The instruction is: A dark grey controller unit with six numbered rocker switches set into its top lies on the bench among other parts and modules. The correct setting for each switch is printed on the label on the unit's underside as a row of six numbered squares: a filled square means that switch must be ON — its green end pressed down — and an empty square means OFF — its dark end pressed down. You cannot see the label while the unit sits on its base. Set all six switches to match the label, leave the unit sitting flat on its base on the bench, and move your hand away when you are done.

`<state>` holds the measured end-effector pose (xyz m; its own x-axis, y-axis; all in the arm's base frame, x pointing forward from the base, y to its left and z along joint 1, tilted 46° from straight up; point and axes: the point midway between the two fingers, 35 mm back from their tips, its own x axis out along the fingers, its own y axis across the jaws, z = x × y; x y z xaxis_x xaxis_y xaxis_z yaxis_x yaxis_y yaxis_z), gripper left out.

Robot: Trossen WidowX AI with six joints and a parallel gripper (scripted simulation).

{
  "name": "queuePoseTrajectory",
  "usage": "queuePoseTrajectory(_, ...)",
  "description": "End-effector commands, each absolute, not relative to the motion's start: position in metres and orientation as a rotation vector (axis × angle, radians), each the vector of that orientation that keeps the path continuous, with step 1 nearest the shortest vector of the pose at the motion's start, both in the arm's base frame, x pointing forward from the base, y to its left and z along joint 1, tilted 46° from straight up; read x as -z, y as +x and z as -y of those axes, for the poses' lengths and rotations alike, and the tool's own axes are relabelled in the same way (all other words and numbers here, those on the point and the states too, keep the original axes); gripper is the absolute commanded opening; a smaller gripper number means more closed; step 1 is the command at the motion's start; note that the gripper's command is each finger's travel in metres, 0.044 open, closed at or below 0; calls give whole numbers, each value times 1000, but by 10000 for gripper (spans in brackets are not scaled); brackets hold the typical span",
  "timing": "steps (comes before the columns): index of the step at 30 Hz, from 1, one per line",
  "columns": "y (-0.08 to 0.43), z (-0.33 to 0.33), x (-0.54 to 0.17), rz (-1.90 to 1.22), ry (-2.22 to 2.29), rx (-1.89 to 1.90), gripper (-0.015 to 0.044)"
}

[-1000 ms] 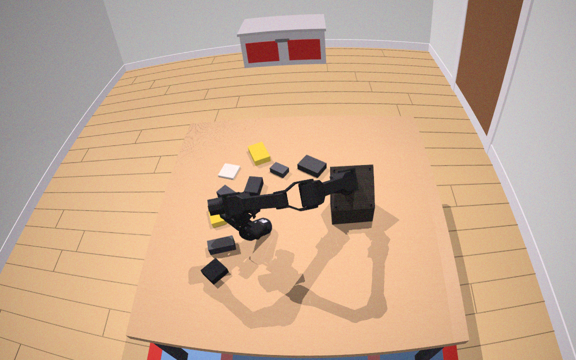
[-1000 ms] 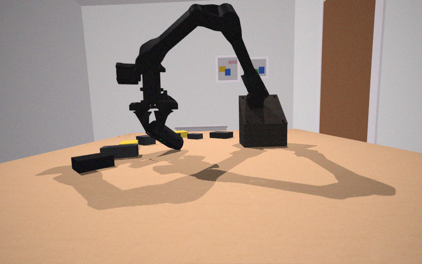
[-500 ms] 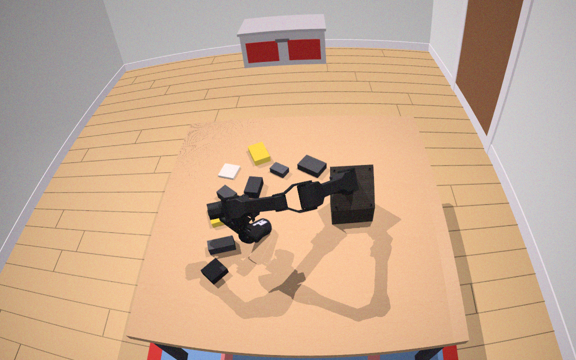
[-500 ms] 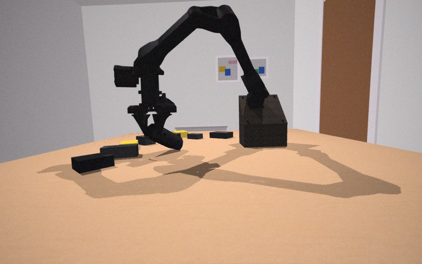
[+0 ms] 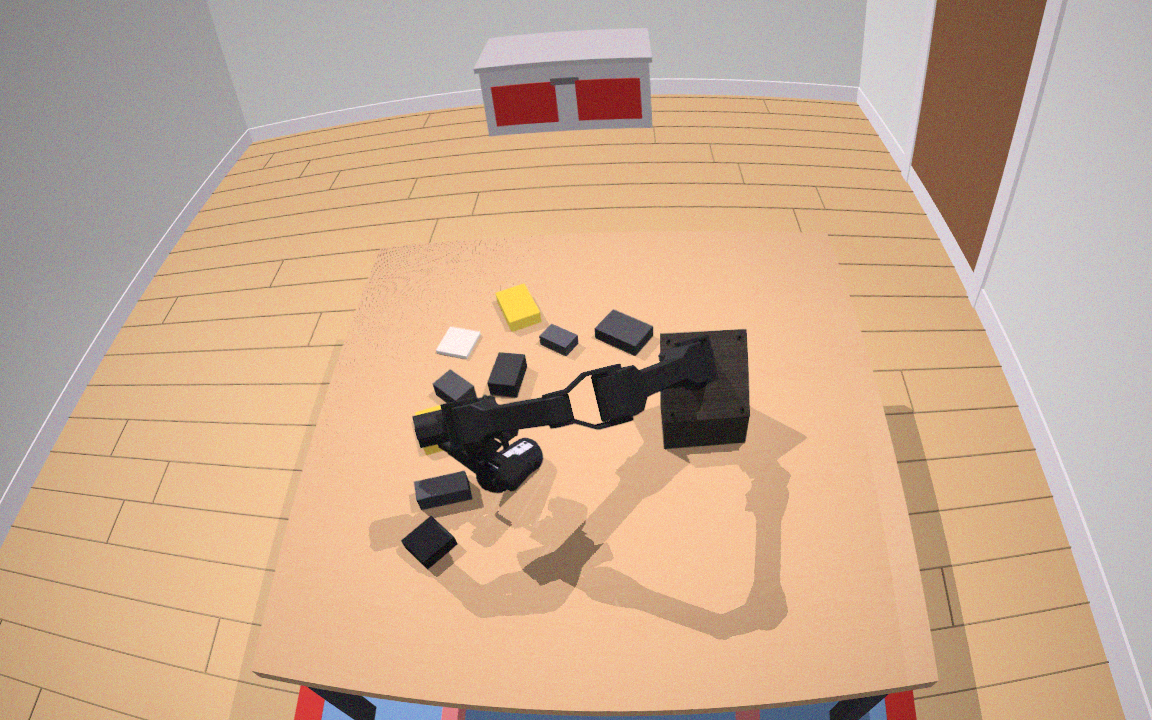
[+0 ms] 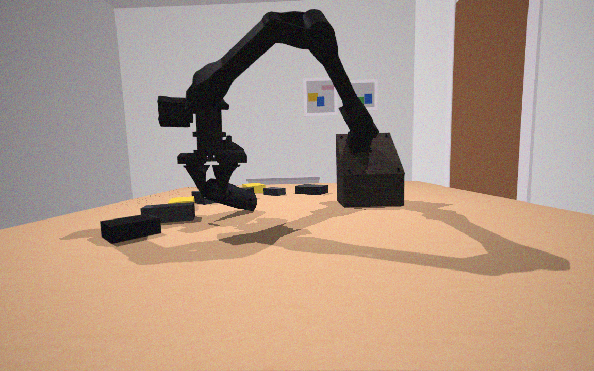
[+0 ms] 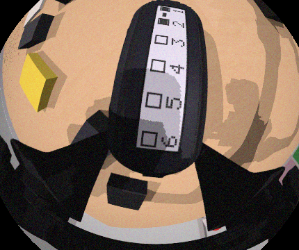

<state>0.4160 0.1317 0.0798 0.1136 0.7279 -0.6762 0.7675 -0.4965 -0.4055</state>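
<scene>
Around the middle of the bench, the dark grey controller unit hangs tilted, its numbered end lower, clamped near the other end by the gripper. A long dark block lies near it, with a blacker block beyond. A yellow block is partly hidden under the arm from above. Farther off sit another yellow block, a white tile and more dark pieces, one big dark block near the arm's base.

From above, the unit's long axis points up and rightward, its square 1 end leading toward the base side. Its label faces upward: squares 1 and 2 filled, 3 to 6 empty. Whether the low end touches the bench, I can't tell.
</scene>
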Motion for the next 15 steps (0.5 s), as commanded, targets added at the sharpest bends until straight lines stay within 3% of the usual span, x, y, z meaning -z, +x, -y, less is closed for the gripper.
queuePoseTrajectory(1,416,-133,-74,-1543,2305,1387,338)
queuePoseTrajectory(15,420,-143,-70,-1543,2305,1386,338)
